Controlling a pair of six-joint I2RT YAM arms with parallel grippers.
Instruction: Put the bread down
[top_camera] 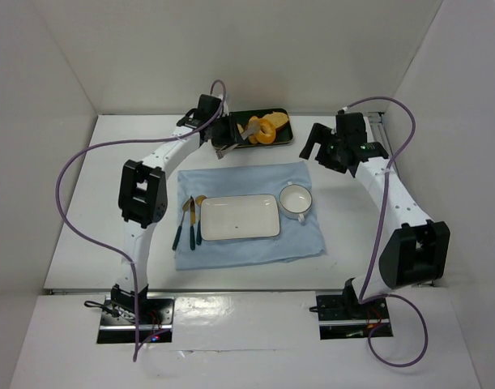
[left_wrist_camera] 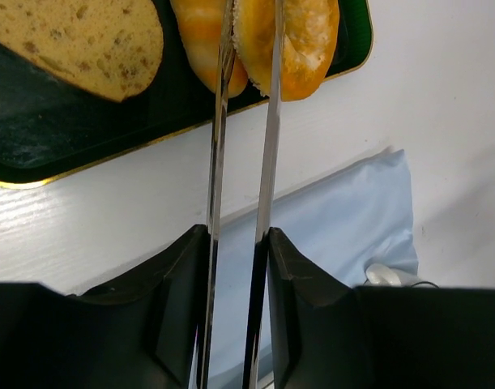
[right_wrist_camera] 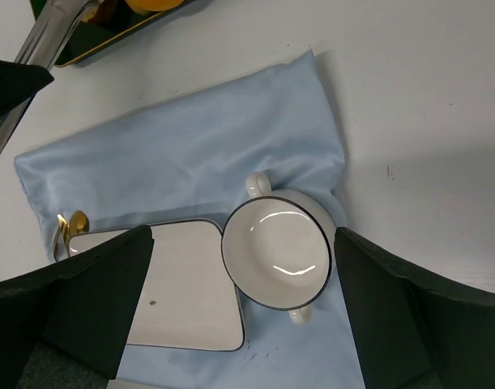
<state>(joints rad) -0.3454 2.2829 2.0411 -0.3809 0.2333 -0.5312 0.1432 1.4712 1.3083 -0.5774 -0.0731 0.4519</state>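
White tabletop [left_wrist_camera: 109, 211] between white walls carries a dark green, gold-rimmed tray [left_wrist_camera: 36, 138] at its far edge. A pale blue cloth [right_wrist_camera: 190, 138] lies nearer the arms. The left gripper [left_wrist_camera: 236, 235] is clamped on a pair of long metal tongs [left_wrist_camera: 218, 162], which reach out over the tray. The two blades stand close together and cross the orange-golden bread [left_wrist_camera: 304, 49]. A narrow strip of its crust sits between them and most of the ring bulges out to one side. Whether the bread rests on the tray or hangs just above it cannot be told. A brown toast slice [left_wrist_camera: 77, 40] lies in the tray beside it. The right gripper [right_wrist_camera: 241, 233] hovers with its fingers wide apart and nothing between them, above a white two-handled cup [right_wrist_camera: 275, 251]. The cup stands on the cloth just beside a white rectangular plate [right_wrist_camera: 190, 292].
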